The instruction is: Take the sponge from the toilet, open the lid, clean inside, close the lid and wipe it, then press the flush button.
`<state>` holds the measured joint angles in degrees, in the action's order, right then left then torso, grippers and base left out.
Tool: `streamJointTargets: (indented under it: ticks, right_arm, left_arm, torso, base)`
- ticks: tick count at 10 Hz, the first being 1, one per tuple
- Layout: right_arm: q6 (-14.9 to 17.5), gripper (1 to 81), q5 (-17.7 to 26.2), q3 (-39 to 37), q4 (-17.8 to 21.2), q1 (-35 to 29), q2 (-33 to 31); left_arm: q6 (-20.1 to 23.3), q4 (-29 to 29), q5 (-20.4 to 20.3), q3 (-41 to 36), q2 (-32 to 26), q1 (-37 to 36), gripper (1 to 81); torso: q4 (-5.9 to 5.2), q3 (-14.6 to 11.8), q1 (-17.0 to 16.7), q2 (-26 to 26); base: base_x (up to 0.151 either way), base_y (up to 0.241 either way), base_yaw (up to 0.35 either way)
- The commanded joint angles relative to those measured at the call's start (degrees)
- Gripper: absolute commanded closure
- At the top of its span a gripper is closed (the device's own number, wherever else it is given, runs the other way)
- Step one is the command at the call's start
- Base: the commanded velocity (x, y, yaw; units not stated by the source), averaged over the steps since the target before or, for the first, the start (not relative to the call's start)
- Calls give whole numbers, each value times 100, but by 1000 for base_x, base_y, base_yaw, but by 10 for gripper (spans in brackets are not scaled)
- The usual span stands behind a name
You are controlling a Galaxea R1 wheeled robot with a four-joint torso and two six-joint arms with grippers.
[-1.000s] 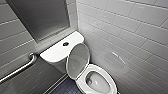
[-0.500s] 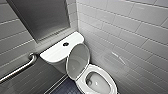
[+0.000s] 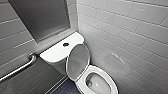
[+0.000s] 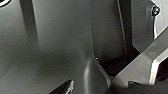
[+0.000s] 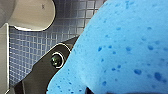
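The sponge [image 5: 120, 50] hung above the floor tiles [image 5: 30, 50], apparently pinched in our right fingers, which it hid. The lid [image 3: 78, 61] stood open on the toilet [image 3: 111, 82]. We judged that a shallow pinch could let the soft pad slip into the bowl during scrubbing.

Restroom, public-looking. White ceramic toilet [image 3: 98, 69] in a corner. Grey wall tiles [image 3: 130, 32] on both sides. Metal grab bar [image 3: 17, 68] fixed alongside. Small blue mosaic floor [image 5: 30, 50].
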<state>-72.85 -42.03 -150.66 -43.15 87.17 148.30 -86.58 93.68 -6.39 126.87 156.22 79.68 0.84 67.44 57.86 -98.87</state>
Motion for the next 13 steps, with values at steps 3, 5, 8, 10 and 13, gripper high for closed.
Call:
streamJointTargets:
  ticks: [3,5,8,10,13]
  right_arm:
    - [-343,811,571,-366,-913,376,-35]
    - [-607,811,793,-516,-1239,402,71]
    - [-616,811,740,-568,-1231,665,203]
    - [-502,811,609,-656,-1134,700,150]
    - [172,811,1254,-639,-968,727,351]
  left_arm:
    - [36,71,94,101,49,9,10]
    - [36,79,86,304,164,9,10]
    - [36,71,76,400,191,9,10]
    - [36,71,76,400,199,9,10]
    - [36,62,76,400,199,0,10]
  torso:
    - [0,0,2,-2]
    - [0,0,2,-4]
    - [0,0,2,-4]
    - [0,0,2,-4]
    - [0,0,2,-4]
  base:
    - [0,0,0]
    - [0,0,0]
    - [0,0,0]
    - [0,0,0]
    - [0,0,0]
